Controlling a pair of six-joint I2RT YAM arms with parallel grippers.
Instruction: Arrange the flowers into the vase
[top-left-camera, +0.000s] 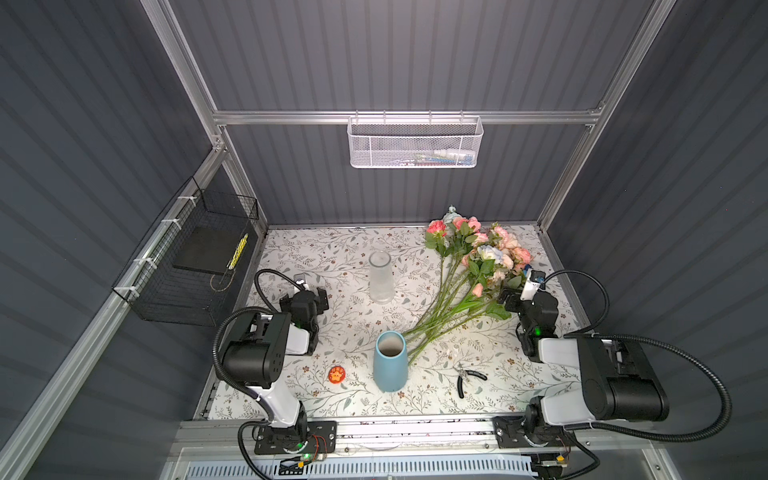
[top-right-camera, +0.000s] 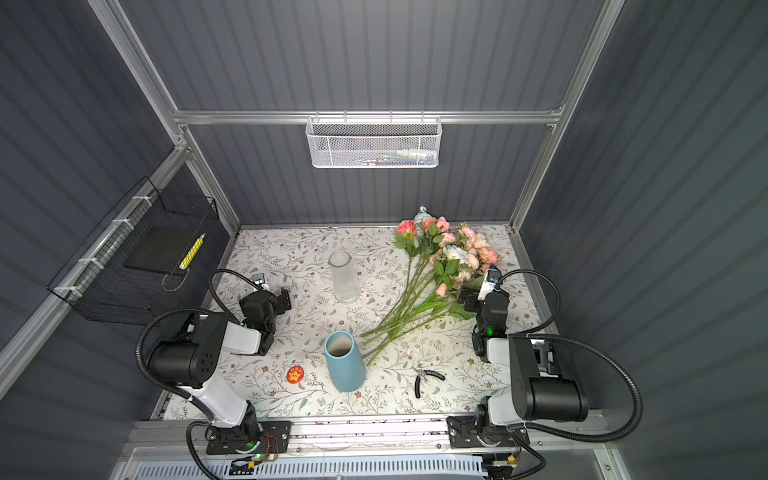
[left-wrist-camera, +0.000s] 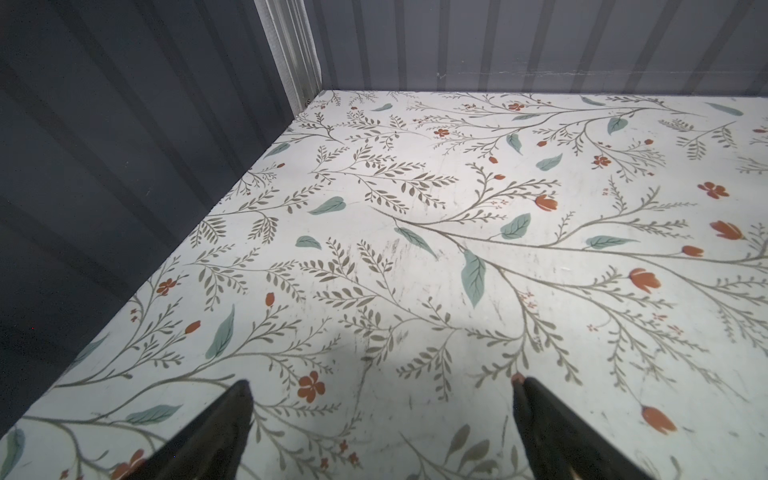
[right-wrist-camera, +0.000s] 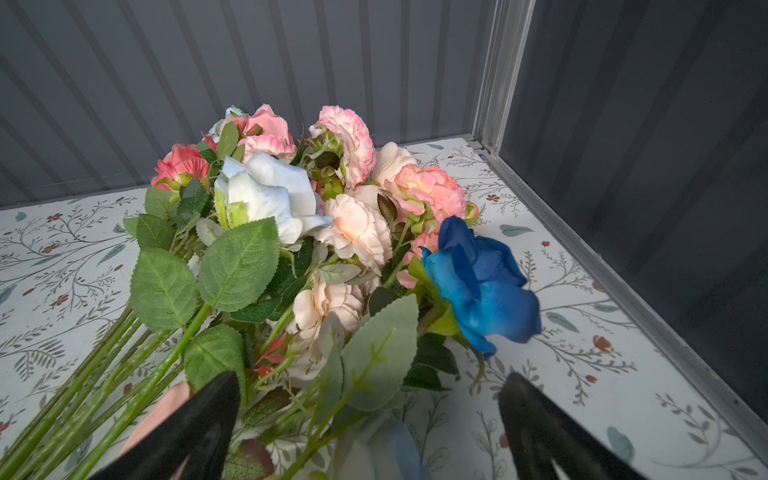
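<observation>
Green stems and pink, peach, cream and white blooms make up the flowers (top-left-camera: 469, 274), which lie in one loose bunch on the floral-printed surface (top-left-camera: 332, 257), to the right of centre. The blooms point toward the far right corner. The cut ends fan toward the middle and stop just beside a tall blue vase (top-left-camera: 390, 360), which stands upright near the front with nothing in its mouth. A clear glass vase (top-left-camera: 380, 277), also without flowers, stands farther back. Black-handled cutters (top-left-camera: 467, 376) lie to the right of the blue vase and a small red badge (top-left-camera: 336, 375) lies to its left.

The right fingers (right-wrist-camera: 199, 428) are spread wide and hold nothing. They straddle the leafy part of the bunch, close to a single deep blue rose (right-wrist-camera: 478, 286) at its outer edge. Whether they touch any leaf cannot be told. The left fingers (left-wrist-camera: 216, 436) are also spread wide, holding nothing, above bare surface on the left, well apart from the flowers.

No flower is in either vase, so the task looks to be at its start: the right arm reaching for a first flower. The next move probably calls for lowering onto one stem rather than a bloom or leaf, closing on it, drawing it free of the tangled bunch, then tipping it cut end down over a vase mouth
</observation>
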